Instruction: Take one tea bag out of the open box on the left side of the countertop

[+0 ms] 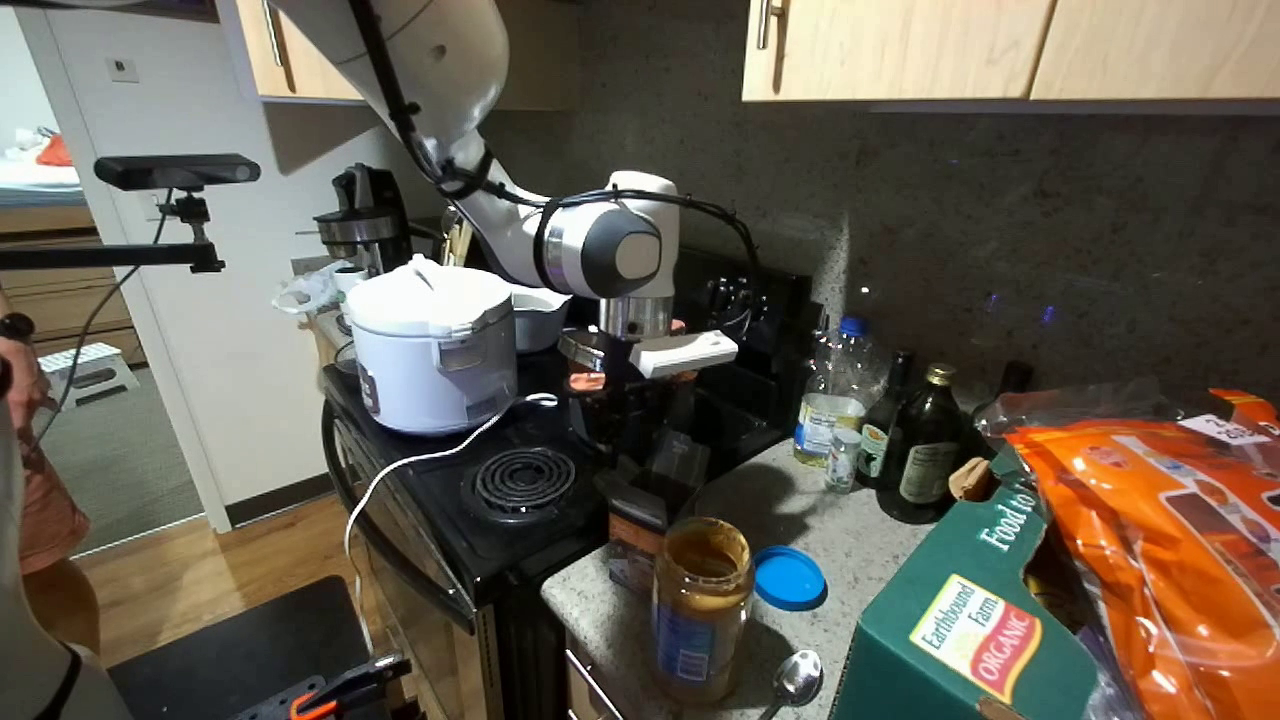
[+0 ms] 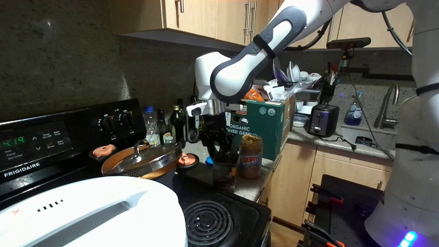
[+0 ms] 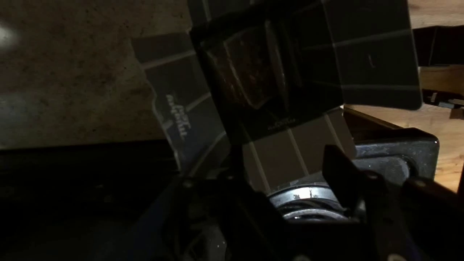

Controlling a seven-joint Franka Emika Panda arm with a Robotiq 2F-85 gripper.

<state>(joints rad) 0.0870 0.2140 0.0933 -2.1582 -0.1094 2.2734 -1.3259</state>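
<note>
The open box [image 1: 632, 560] is small and dark and stands on the grey speckled countertop [image 1: 800, 500] beside the stove. It also shows in an exterior view [image 2: 223, 176]. In the wrist view I look into the open box [image 3: 290, 132], its flaps spread outward. Inside lie a reddish-brown packet [image 3: 250, 69] and a pale-edged one, probably tea bags; the picture is dark. My gripper [image 3: 284, 154] is open, with nothing between its fingers, and a flap and the burner show through the gap. In an exterior view the gripper [image 2: 221, 152] points down just above the box; its fingertips are hard to make out.
A peanut butter jar [image 1: 700, 620] stands right beside the box, with a blue lid [image 1: 790, 578] and a spoon [image 1: 797, 678] near it. A green carton [image 1: 960, 620] and bottles [image 1: 925, 450] are farther along. A lidded pan [image 2: 144, 161] and rice cooker [image 1: 430, 340] are on the stove.
</note>
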